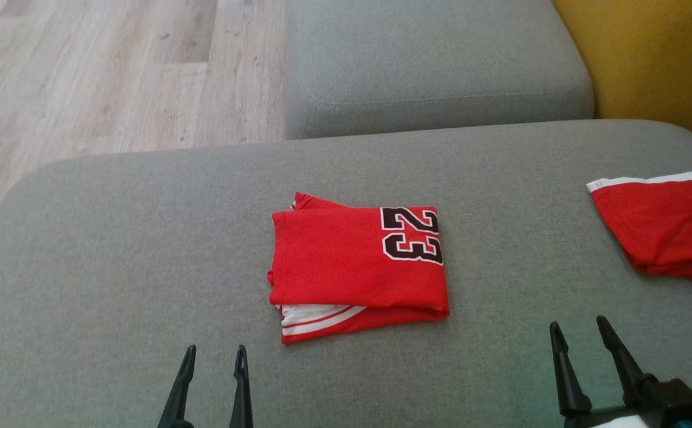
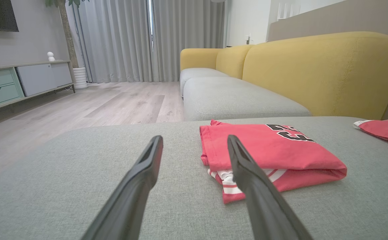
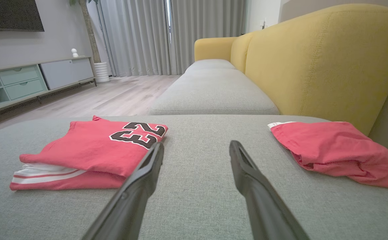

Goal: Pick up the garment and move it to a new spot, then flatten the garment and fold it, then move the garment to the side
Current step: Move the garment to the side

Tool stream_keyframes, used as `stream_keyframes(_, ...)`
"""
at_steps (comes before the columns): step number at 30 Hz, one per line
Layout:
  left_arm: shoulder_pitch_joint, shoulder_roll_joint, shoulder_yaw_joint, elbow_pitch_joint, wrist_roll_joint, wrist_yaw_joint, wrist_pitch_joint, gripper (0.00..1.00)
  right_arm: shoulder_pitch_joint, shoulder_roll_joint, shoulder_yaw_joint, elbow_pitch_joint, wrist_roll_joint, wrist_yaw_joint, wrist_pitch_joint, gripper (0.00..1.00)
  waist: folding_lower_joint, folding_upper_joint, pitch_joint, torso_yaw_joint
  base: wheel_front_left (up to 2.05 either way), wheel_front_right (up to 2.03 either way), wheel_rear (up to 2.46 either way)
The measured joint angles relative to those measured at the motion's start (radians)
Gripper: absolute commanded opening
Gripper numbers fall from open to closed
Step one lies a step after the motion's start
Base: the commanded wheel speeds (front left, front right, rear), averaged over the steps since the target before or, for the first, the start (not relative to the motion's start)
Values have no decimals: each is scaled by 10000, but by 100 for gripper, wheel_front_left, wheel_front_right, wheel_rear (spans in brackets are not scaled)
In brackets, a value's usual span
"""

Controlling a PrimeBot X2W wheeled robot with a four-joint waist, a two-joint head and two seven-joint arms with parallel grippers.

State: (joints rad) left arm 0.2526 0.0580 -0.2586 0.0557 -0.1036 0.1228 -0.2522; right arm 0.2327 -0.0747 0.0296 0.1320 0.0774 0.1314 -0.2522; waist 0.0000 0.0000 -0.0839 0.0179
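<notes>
Locate the garment (image 1: 346, 267) at the middle of the grey seat cushion (image 1: 114, 238), folded into a compact rectangle with the number print upward and a white-striped layer protruding at the near edge. Judge flattening and folding as done. Treat the move to the side as the outstanding step.

Note the left jaws: spread wide, empty, short of the near left corner of the garment and not touching it. Note the right jaws: spread wide and empty too, near the front of the cushion, well apart from the garment on its right.

Note a second red garment (image 1: 664, 229) at the far right of the cushion, near the yellow backrest (image 1: 649, 53).

Guard against the following faults:

- Gripping the top layer alone. Likely to peel the fold open on lifting, given loose layers and an offset striped lower layer.
- Lifting from one corner or one side only. Likely to leave the unsupported half sagging and unfolding.
- Dragging across the cushion. Likely to bunch the lower layers through friction with the coarse weave.
- Pressing the jaws too deep into the soft cushion. Likely to snag upholstery instead of sliding under the stack.
- Setting down on or against the second red garment. Likely to tangle both pieces; choose bare cushion.
- Carrying too far toward the left edge. Likely to drop the garment onto the wooden floor (image 1: 84, 77).
</notes>
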Motion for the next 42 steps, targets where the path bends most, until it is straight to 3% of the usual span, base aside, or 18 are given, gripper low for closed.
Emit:
stream_keyframes(6,-27,0,-119,0,12,4,0,100,-224,-2,31,244,8,0,0,100,1,0,406,123,0,0,0)
stream_keyframes(12,-309,-2,-554,23,67,19,0,100,-1523,-21,389,1898,742,0,58,100,1,0,887,336,0,0,0)
stream_keyframes(22,-1237,-2,-1093,389,-318,194,0,100,-5205,-290,1436,3977,4228,0,3070,100,3,0,1869,787,0,0,0)
stream_keyframes(29,-1677,-8,-1340,416,-320,368,0,100,-5539,-301,1708,4928,5914,0,4380,100,2,0,2173,1136,0,0,0)
stream_keyframes(30,-1685,-8,-1350,416,-341,372,0,100,-5542,-286,1749,4918,6220,0,4410,85,2,0,2198,1162,0,0,0)
stream_keyframes(33,-1685,-8,-1369,416,-385,447,0,100,-5633,-234,1841,4913,7191,0,4552,0,1,0,2263,1182,0,0,0)
stream_keyframes(36,-1687,-8,-1386,414,-336,447,0,100,-5747,-150,2011,4892,7944,0,4562,0,1,0,2287,1137,0,0,0)
stream_keyframes(42,-1690,-8,-1338,349,-86,447,0,100,-5805,-495,2522,4838,8289,0,4215,0,0,0,2306,814,0,0,0)
